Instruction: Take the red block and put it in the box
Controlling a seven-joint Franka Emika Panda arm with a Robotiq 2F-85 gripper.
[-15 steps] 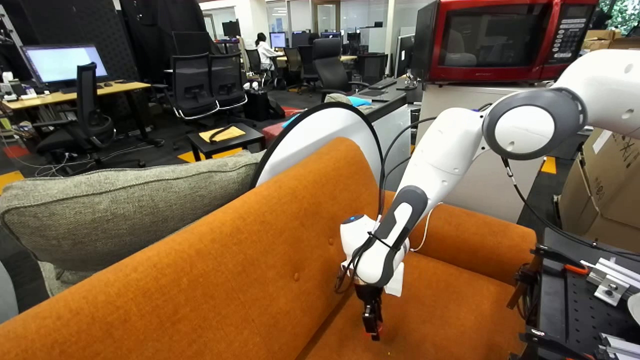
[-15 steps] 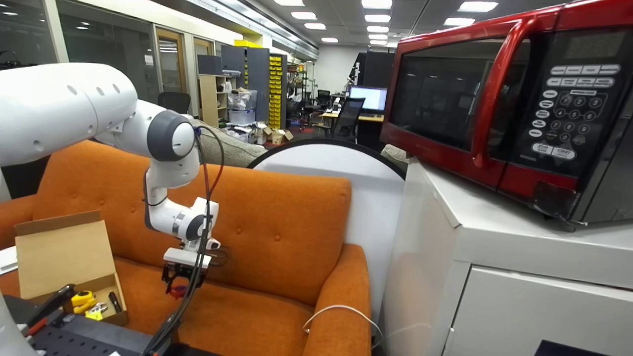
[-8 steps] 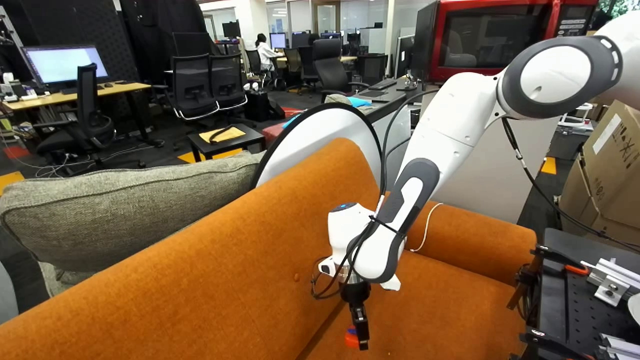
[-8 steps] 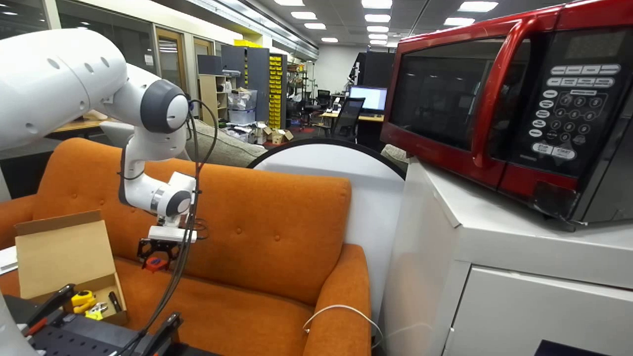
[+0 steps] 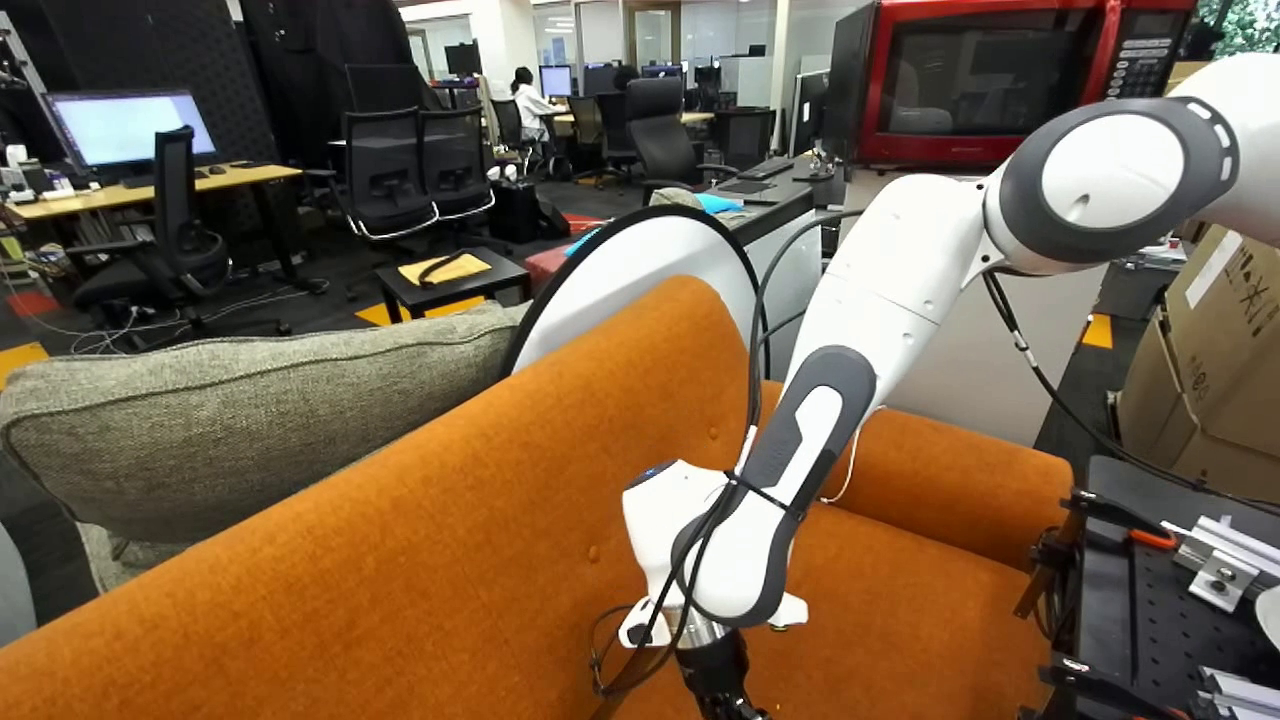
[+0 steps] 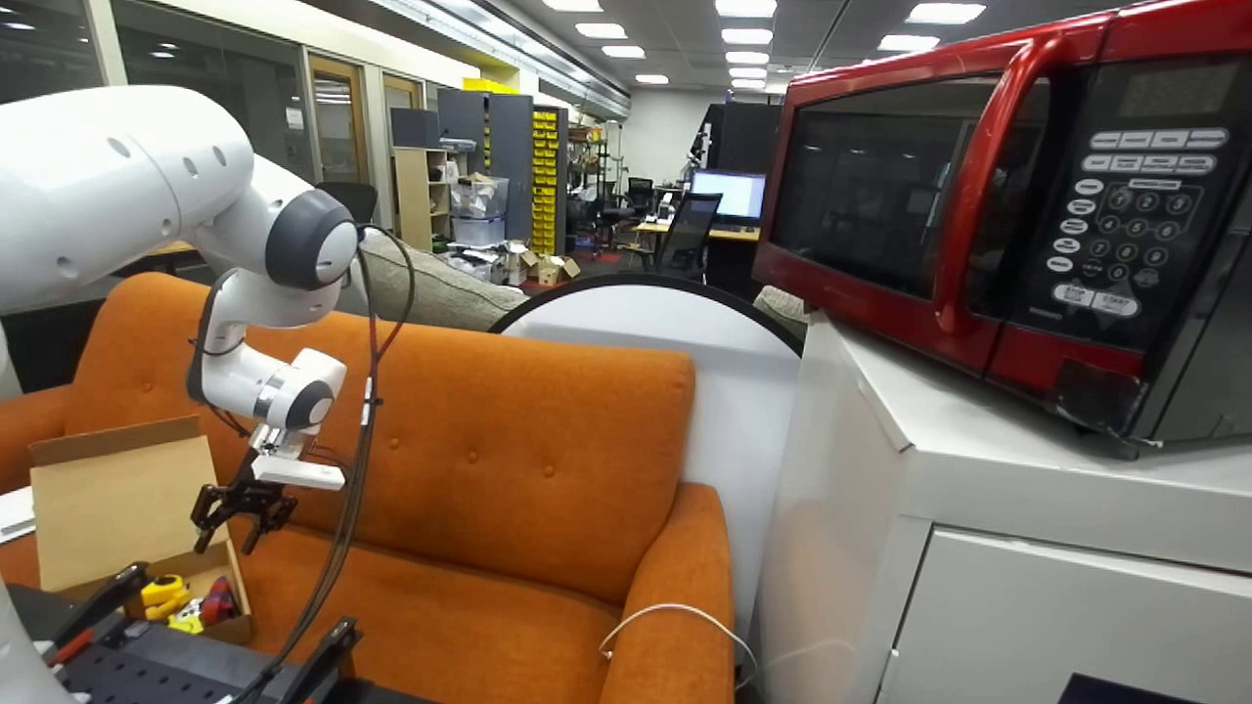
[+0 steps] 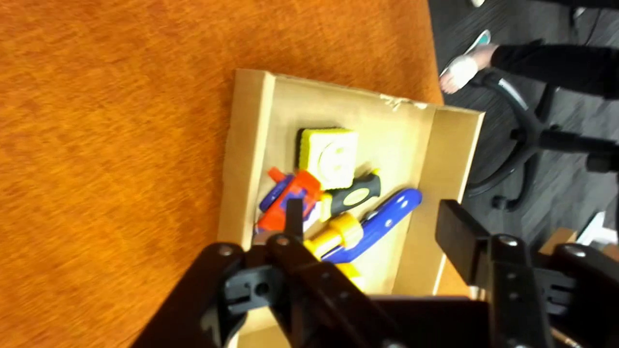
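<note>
pincer [image 7: 373,221] gapes clear above box [image 7: 394,140], red block [image 7: 285,204] inside near wall [image 7: 243,154].

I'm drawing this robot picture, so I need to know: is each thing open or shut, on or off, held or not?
Gripper: open, holding nothing
Box: open, lid up
Red block: in the box, not held
Microwave: shut; can't tell if on or off
Desk monitor: on
Ceiling lights: on
</note>
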